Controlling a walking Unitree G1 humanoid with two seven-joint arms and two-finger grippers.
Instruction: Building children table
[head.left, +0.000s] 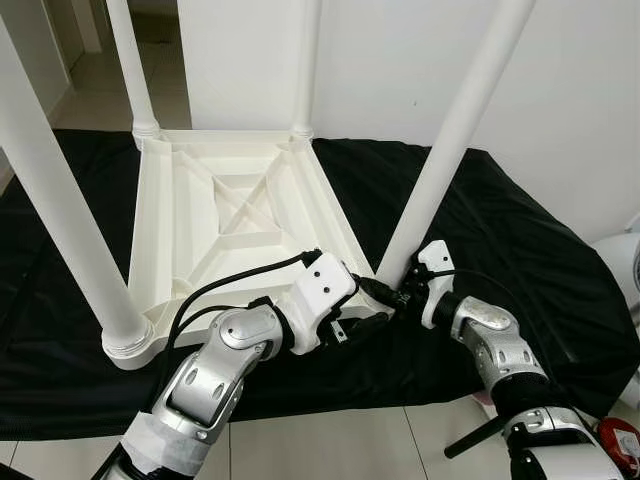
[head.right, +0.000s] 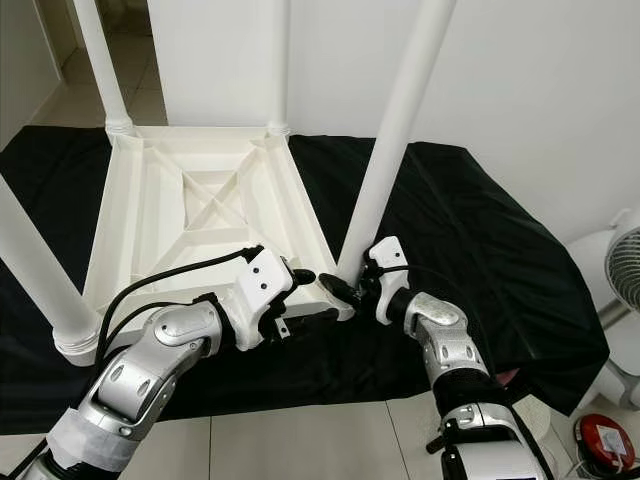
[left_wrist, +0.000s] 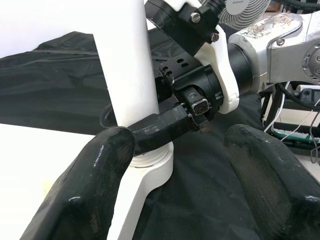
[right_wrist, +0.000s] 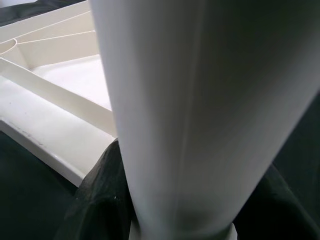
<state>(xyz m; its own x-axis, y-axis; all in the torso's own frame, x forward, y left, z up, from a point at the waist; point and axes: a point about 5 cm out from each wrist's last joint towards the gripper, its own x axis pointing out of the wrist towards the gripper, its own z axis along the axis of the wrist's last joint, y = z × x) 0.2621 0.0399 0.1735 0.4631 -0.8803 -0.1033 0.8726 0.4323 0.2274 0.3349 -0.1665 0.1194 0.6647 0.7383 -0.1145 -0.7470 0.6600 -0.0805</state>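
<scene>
**Ana:** Between the right gripper's (head.left: 400, 296) fingers stood the near right leg (head.left: 452, 143), clamped low at its base. Its long axis ran upright, leaning slightly, out of the corner socket of the upturned tabletop (head.left: 236, 215).

**Ben:** And the left gripper (left_wrist: 175, 165)?

**Ana:** Its fingers were spread apart and held nothing. That leg's base lay straight ahead of them, close, with one right finger crossing just in front. The right arm was on the leg, so the left was the second to reach.

**Ben:** Around them?

**Ana:** Three more legs rose from the other corners, the near left leg (head.left: 62, 208) well off to the left gripper's outer side. Black cloth (head.left: 520, 250) lay under everything. A fan (head.right: 620, 275) stood beyond the right arm.

**Ben:** Any writing?

**Ana:** Small print on the left finger (left_wrist: 95, 170), too blurred to read.
</scene>
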